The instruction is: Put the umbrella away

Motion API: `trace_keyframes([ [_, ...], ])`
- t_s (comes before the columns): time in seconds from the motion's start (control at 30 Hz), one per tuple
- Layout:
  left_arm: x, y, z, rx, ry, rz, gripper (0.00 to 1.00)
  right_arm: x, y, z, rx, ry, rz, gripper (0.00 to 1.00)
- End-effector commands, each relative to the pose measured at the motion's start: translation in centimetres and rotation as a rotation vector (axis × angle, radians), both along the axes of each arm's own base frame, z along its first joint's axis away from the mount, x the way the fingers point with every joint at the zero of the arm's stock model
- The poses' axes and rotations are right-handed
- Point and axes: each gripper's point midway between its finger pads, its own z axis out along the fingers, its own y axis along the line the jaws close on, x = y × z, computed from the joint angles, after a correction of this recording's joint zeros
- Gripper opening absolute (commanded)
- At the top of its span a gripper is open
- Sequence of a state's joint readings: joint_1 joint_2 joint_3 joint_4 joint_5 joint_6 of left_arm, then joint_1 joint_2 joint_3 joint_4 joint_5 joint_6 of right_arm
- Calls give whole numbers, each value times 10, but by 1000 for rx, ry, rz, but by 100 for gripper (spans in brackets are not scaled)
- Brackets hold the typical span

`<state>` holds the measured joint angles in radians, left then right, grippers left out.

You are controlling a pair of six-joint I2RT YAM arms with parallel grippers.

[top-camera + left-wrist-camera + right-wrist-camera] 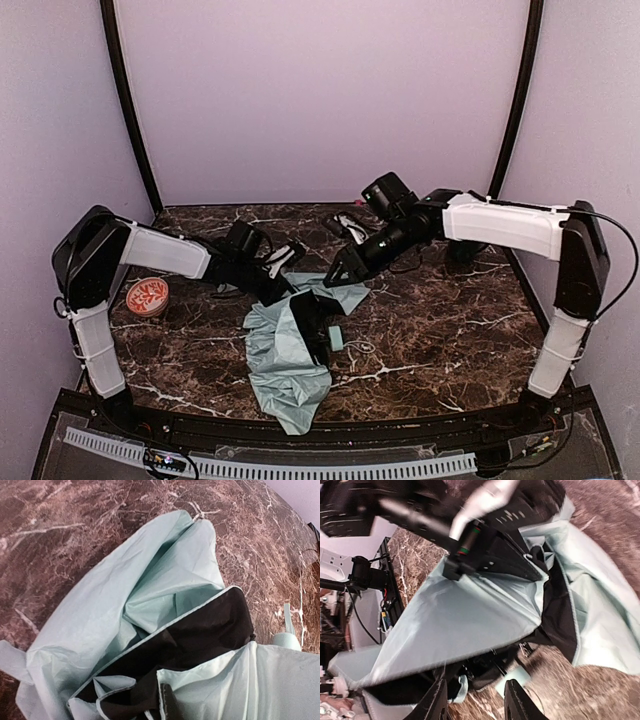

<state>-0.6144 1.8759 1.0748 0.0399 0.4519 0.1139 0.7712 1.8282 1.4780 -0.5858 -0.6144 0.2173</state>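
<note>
Top, umbrella [285, 355]: crumpled mint fabric heap below both grippers, black lining showing; its lower tip reaches the table's near edge.
Top, left gripper [288, 288]: pressed shut on the fabric's upper edge.
Top, right gripper [335, 272]: just above the fabric, near the left tip.
Top, dish [147, 296]: round, red, well left of the left fingers; contents unclear.
Top, table [440, 330]: dark veined marble.
Left wrist, handle [286, 641]: rounded, pale mint, at right; own fingertip seen at bottom centre.
Right wrist, fingers [437, 700]: spread, gripping nothing; ahead, fabric tents from the left gripper's pinch.
</note>
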Motion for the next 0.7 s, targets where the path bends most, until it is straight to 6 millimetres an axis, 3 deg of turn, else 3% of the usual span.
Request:
trace_keyframes([
  [0.0, -4, -7, -8, -1, 90, 5, 0, -15, -8, 42, 8, -236, -9, 40],
  [0.1, -5, -5, -12, 6, 97, 16, 0, -52, 13, 70, 97, -465, 83, 42],
  [0.27, -2, 2, -23, 58, 81, 30, 0, -107, 38, 92, 130, -824, 230, 49],
  [0.33, -4, 2, -26, 61, 88, 25, 0, -133, 55, 91, 130, -917, 325, 52],
  [0.43, -3, 3, -28, 72, 84, 27, 0, -167, 78, 73, 71, -1015, 488, 58],
  [0.53, -2, 4, -28, 83, 79, 23, 0, -155, 90, 31, -103, -1081, 522, 68],
  [0.67, -4, 4, -28, 76, 83, 15, 0, -129, 94, -16, -263, -1092, 547, 71],
])
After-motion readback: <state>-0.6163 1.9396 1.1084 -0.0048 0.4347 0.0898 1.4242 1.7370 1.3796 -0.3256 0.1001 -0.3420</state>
